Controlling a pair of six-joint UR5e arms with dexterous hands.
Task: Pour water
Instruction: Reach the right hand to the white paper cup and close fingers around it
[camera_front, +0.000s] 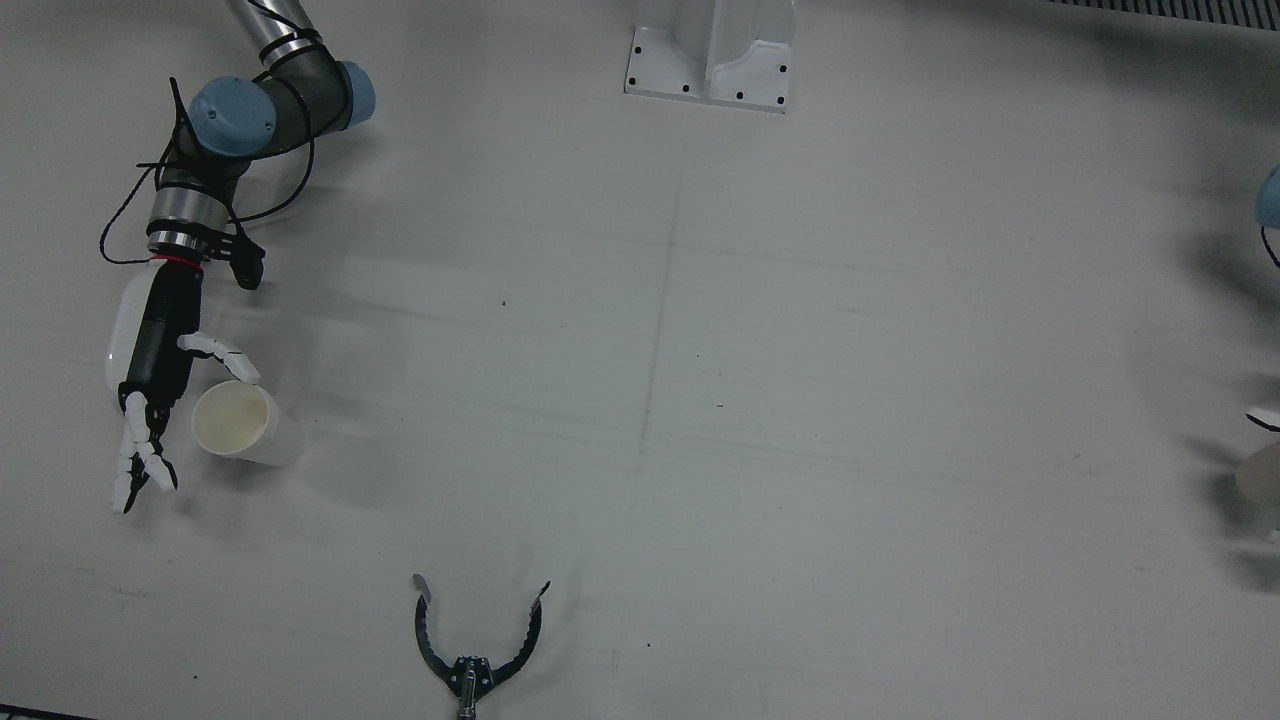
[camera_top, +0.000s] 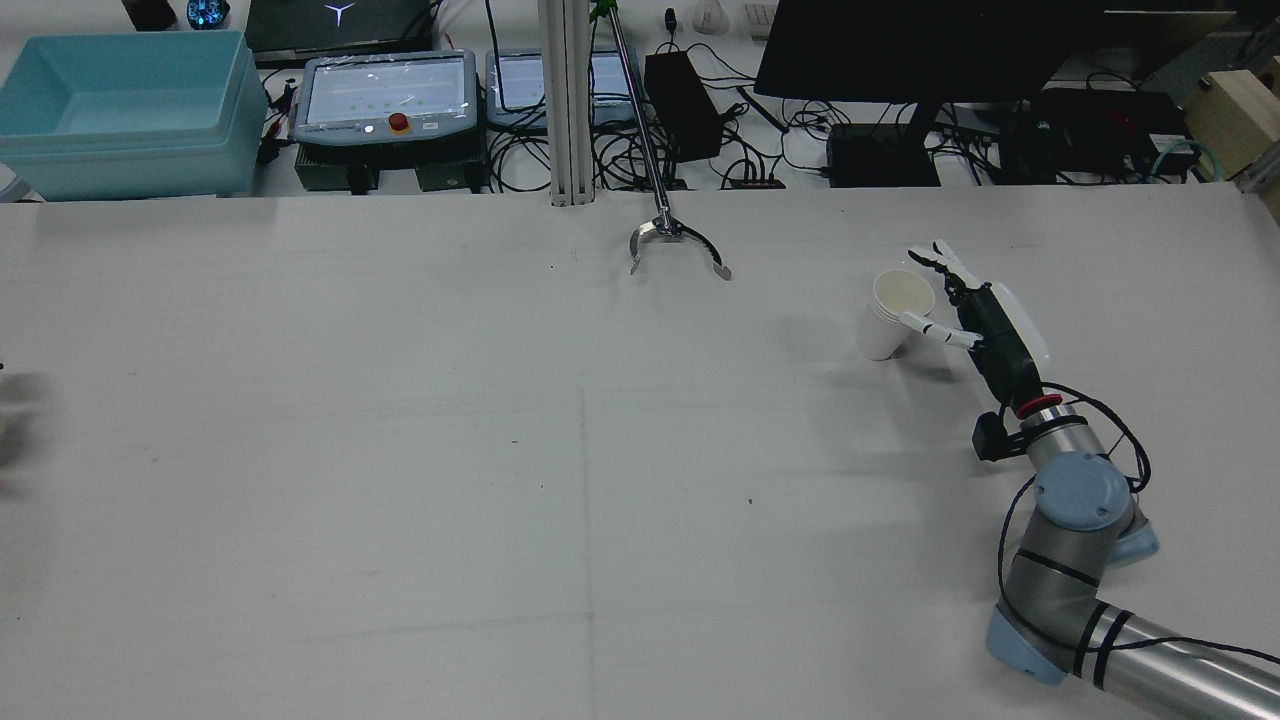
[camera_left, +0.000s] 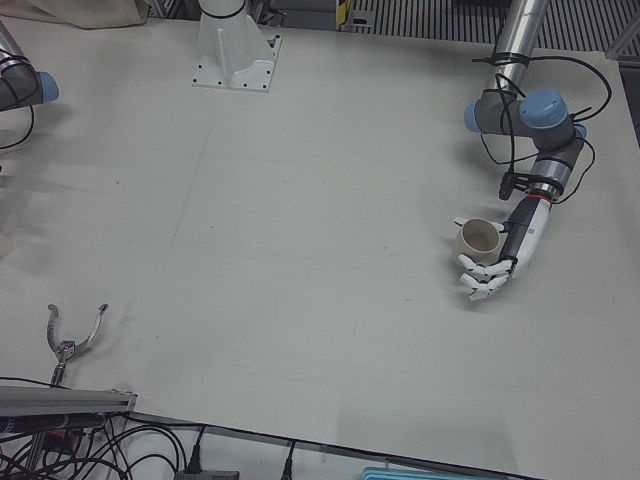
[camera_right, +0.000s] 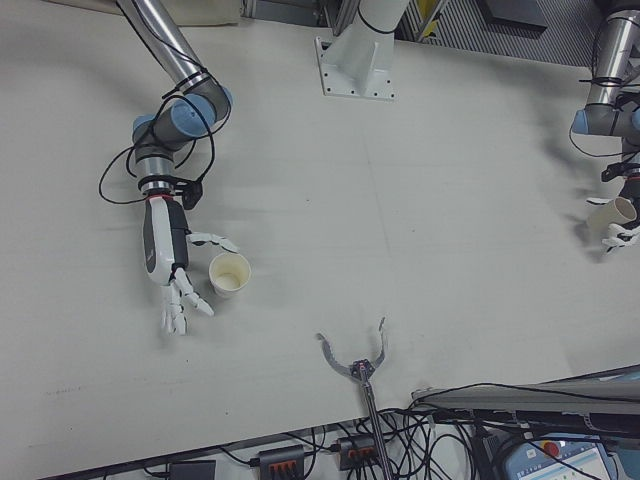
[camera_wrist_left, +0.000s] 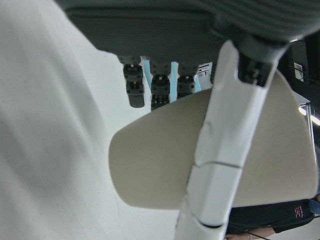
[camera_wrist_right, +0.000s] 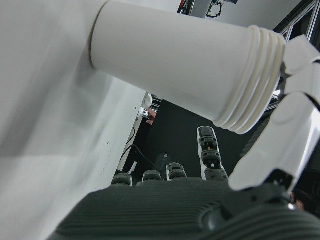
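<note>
No pouring is done yet: a white paper cup (camera_front: 235, 421) is only flanked by the spread right hand (camera_front: 150, 400), not gripped.

Cup (camera_right: 229, 275) beside right robot hand (camera_right: 172, 270)

A black claw-like grabber tool (camera_front: 478, 640) lay open on the grey table (camera_front: 800, 420) at the operators' edge, near its middle. Beyond that edge stood a teal plastic bin (camera_top: 125, 110) off the far-left corner, two control pendants (camera_top: 388, 95), a dark monitor (camera_top: 930, 45) and tangled cables (camera_top: 700, 160).
</note>
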